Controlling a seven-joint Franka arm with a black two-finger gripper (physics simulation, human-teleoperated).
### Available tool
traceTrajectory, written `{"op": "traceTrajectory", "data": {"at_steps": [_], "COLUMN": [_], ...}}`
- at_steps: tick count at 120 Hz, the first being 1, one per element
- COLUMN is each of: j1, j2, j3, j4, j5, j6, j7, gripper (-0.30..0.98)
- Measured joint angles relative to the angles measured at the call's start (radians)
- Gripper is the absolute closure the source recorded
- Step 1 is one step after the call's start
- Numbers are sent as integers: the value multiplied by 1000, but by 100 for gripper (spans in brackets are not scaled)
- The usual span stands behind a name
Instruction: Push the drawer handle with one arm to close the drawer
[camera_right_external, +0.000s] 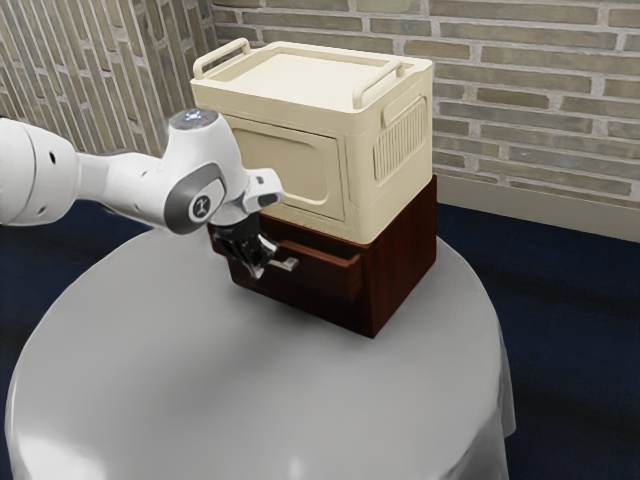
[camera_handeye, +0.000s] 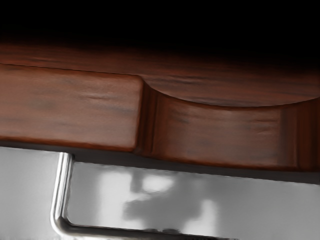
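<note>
At the front of the wooden cabinet (camera_right_external: 403, 252), gripper (camera_right_external: 256, 266) low by the metal drawer handle (camera_handeye: 60, 192). Can't tell how far open it is or if it has hold of anything. Drawer (camera_right_external: 325, 284) sticks out slightly. Cream box (camera_right_external: 360, 150) on top of cabinet; cabinet on round grey table (camera_right_external: 250, 400).
</note>
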Motion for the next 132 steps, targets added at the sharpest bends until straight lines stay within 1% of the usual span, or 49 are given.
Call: {"op": "traceTrajectory", "data": {"at_steps": [48,72,82,90,96,107,112,116,124,128,132], "j1": [3,9,15,28,34,29,18,12,0,-5,-3], "j2": [76,84,89,97,102,101,66,12,-191,-320,-427], "j3": [-19,-25,-26,-30,-32,-36,-36,-35,-25,-20,-16], "j4": [98,120,125,136,140,135,98,45,-110,-175,-204], "j5": [-5,-4,0,2,-8,-13,-24,-32,-47,-50,-49], "j6": [-3,-6,-1,3,7,6,-1,-7,-27,-51,-87], "j7": [5,18,63,140,179,177,166,157,139,131,124], "gripper": [79,79,79,79,79,78,78,78,78,78,71]}}
